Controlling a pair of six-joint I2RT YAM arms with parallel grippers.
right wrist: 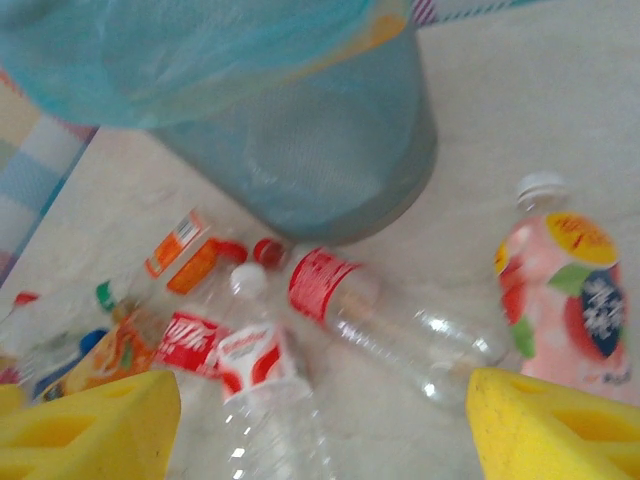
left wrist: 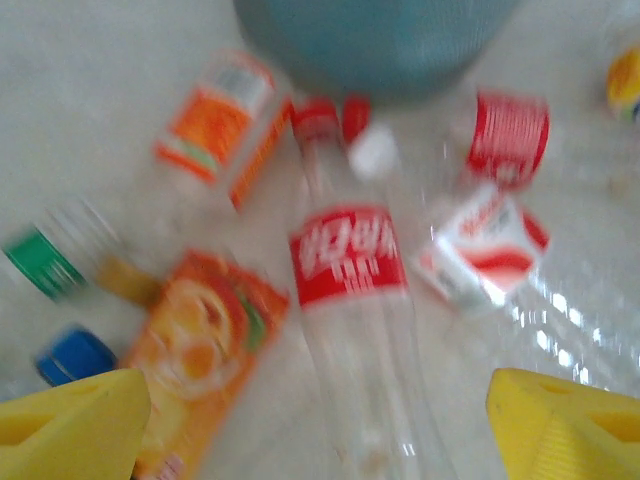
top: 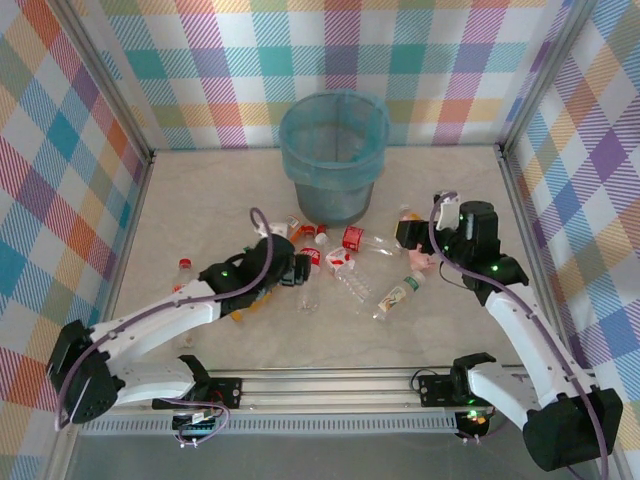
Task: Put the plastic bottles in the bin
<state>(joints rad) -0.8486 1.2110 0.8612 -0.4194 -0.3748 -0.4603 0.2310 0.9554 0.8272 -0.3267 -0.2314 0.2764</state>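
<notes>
Plainly, the left gripper [left wrist: 320, 440] hangs spread, its yellow fingers [left wrist: 70, 425] wide apart on either side of a clear red-labelled bottle [left wrist: 350, 265]. That bottle lies lengthwise on the table [top: 200, 200] with its cap toward the bin [top: 333, 190], and nothing is pinched. Just left of it lies an orange-labelled bottle [left wrist: 200, 350]. The clear ones look empty, so I judge them very light, thin-walled and springy. A hard squeeze will likely dent them, and the smooth round body may roll or squirt out. The labelled waist, taken across the body, seems the surest hold; the neck is stiffer but narrow. The plastic bottles [top: 352, 290] lie scattered on the table in front of the bin, between the two arms. Further right, the right gripper [right wrist: 320, 425] is likewise spread and holds nothing, poised above a white-and-red-labelled bottle [right wrist: 255, 365]. At the right edge of that wrist view lies a pink bottle [right wrist: 565, 290] with a white cap. Whether it is full I cannot tell, so it may be heavier and want a firmer grip at mid-body.
</notes>
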